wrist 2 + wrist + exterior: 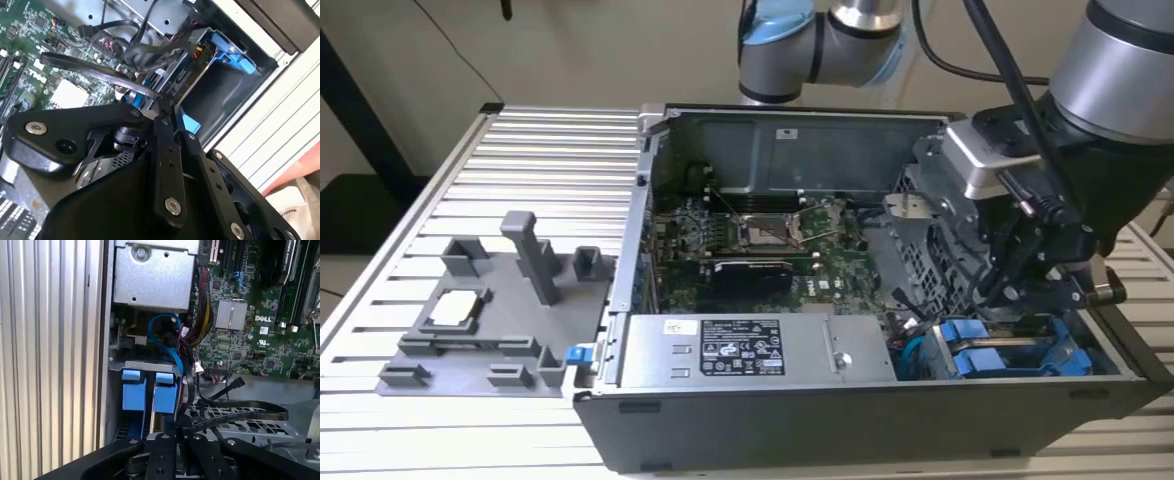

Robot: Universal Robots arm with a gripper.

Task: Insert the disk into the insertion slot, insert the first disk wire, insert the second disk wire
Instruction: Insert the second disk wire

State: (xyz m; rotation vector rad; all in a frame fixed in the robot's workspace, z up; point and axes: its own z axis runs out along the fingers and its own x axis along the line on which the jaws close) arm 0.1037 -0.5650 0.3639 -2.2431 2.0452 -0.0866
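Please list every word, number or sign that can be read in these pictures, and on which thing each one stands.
Little can be quoted reliably.
White-and-black sticker on the grey power supply box: print too small to read.
Small white sticker on the case's rear wall: too small to read.
Motherboard: a white 'DELL' logo, and tiny white markings too small to read.

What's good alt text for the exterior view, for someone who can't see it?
A grey robot arm's black gripper reaches into an open grey desktop computer case, just above blue plastic drive carriers in the corner at the exterior view's right. The case sits on a ribbed aluminium table, beside a grey plastic fixture at the view's left.
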